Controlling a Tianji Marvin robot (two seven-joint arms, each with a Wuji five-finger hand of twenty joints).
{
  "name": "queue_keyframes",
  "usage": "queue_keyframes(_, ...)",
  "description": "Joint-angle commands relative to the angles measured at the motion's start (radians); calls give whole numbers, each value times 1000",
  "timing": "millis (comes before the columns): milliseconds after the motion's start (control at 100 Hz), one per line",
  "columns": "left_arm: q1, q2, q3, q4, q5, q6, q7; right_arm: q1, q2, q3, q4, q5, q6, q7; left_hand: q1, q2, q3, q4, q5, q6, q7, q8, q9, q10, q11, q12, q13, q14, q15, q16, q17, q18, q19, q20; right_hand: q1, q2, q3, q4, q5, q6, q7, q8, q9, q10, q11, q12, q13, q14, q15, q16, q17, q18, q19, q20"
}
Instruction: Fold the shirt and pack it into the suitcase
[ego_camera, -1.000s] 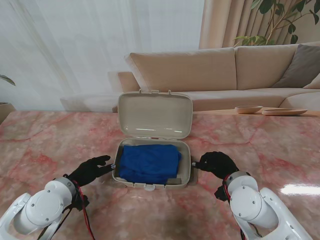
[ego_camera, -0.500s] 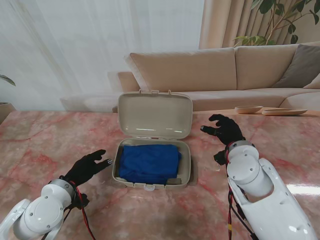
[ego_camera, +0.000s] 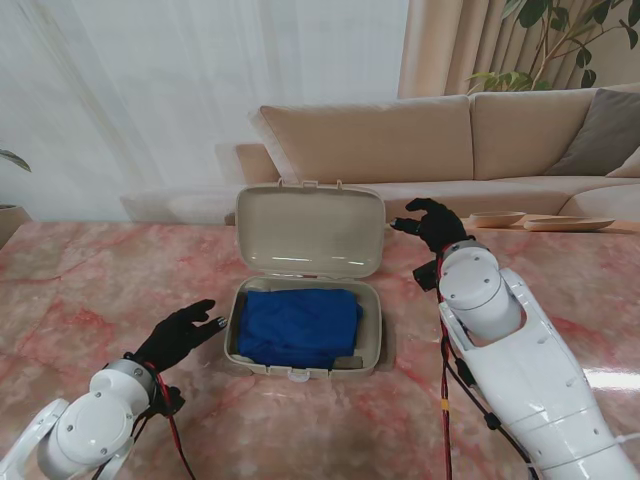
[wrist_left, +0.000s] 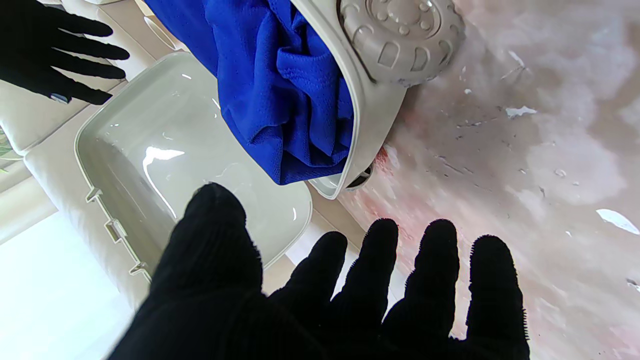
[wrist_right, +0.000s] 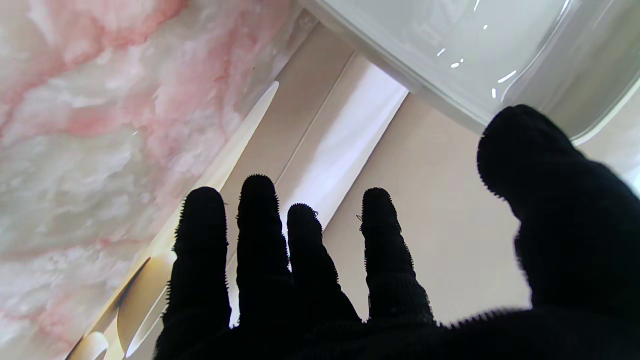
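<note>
The folded blue shirt (ego_camera: 299, 326) lay inside the beige suitcase (ego_camera: 370, 345), so packing looked finished and closing appeared next. The right hand (ego_camera: 432, 222), fingers spread and empty, hovered just beside the upright lid (ego_camera: 310, 230), near its right edge. The left hand (ego_camera: 180, 334), likewise splayed and empty, waited just left of the tray's rim. Bare marble table (ego_camera: 90, 290) flanked both hands, leaving room to swing.

Folded blue shirt (ego_camera: 298, 325) lies inside the open beige suitcase (ego_camera: 232, 330).
</note>
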Motion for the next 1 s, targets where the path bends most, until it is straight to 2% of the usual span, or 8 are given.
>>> queue_keyframes(0, 1, -3, 4, 7, -1, -2, -7, 17, -14, -7, 17, 5, 8, 16, 11, 2, -28, 10, 16, -34, 14, 7, 8, -21, -1, 7, 8, 22, 23, -6, -2, 14, -17, -9, -31, -25, -1, 22, -41, -41, 6, -4, -35, -16, -14, -17, -32, -31, 12, 16, -13, -21, 22, 24)
queue_keyframes(390, -10, -3, 18, 20, -9, 1, -9, 73, -32, -56, 84, 73, 10, 13, 16, 1, -28, 10, 18, -36, 16, 8, 18, -23, 9, 16, 13, 21, 23, -7, -2, 23, -18, -10, -20, -24, -6, 22, -5, -63, 43, -14, -28, -5, -15, -24, -30, -23, 22, 19, -13, -17, 19, 36)
queue_keyframes(790, -16, -4, 30, 26, -15, 14, -6, 103, -37, -91, 125, 101, -7, 29, 21, 2, -28, 10, 21, -38, 18, 9, 18, -21, 10, 17, 13, 22, 24, -6, -2, 22, -18, -10, -19, -36, 16, 19, 53, -92, 71, -27, -20, -10, -30, -38, -25, -23, 16, 12, -13, -7, 12, 36)
queue_keyframes(990, -15, -6, 31, 26, -15, 16, 0, 105, -42, -99, 133, 113, -23, 17, 24, 3, -28, 11, 21, -38, 19, 9, 18, -22, 11, 18, 12, 21, 24, -6, -1, 23, -16, -9, 6, -32, 40, 19, 150, -104, 126, -13, -23, -18, -26, -39, -32, -28, 7, 7, -16, -5, 6, 34)
